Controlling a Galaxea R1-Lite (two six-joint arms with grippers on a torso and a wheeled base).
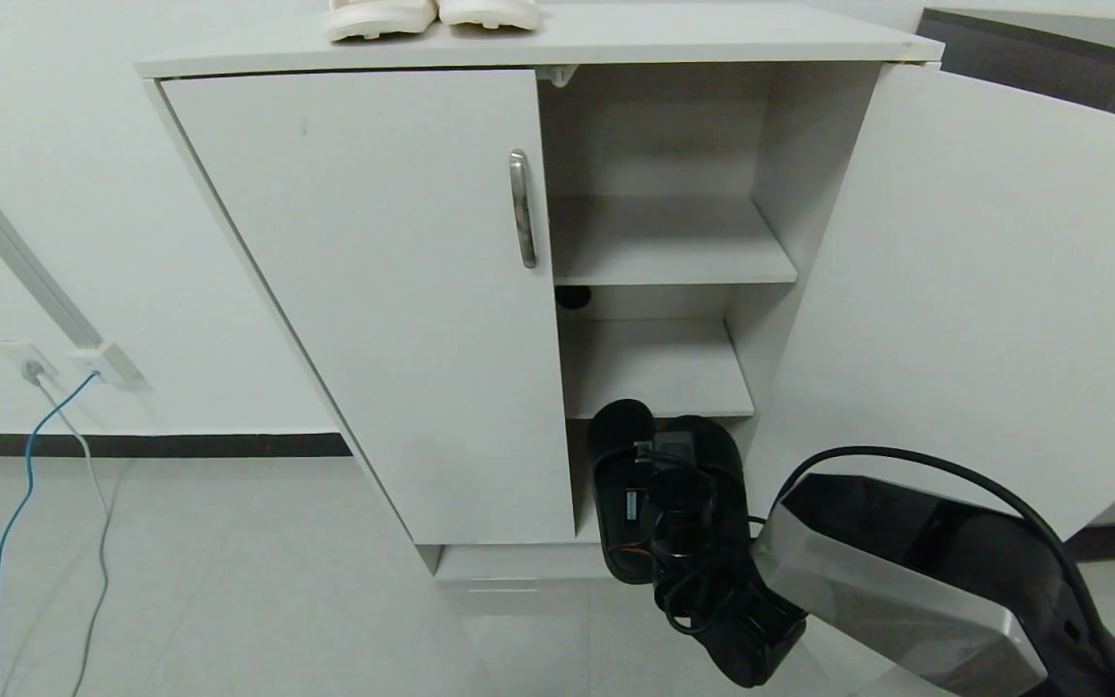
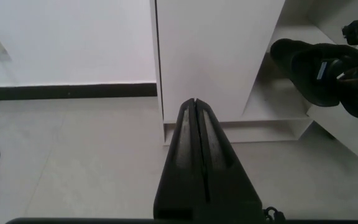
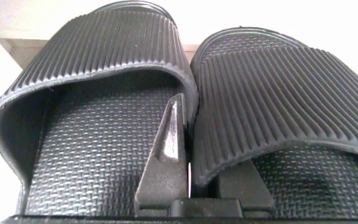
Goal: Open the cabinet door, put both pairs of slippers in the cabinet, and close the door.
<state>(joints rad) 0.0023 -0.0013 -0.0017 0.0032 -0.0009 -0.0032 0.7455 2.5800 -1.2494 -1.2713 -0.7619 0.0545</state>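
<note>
At the cabinet (image 1: 674,39): black slippers (image 1: 621,438) in the right pincer (image 3: 197,165)

It clamps the pair's adjoining inner edges, toes pointing toward the middle compartment. The right door (image 1: 983,290) stands open, the left door (image 1: 354,290) shut. The white slippers (image 1: 427,15) lie on the cabinet top. The left pincer (image 2: 194,107), closed and empty, hangs above the floor (image 2: 73,162)
</note>
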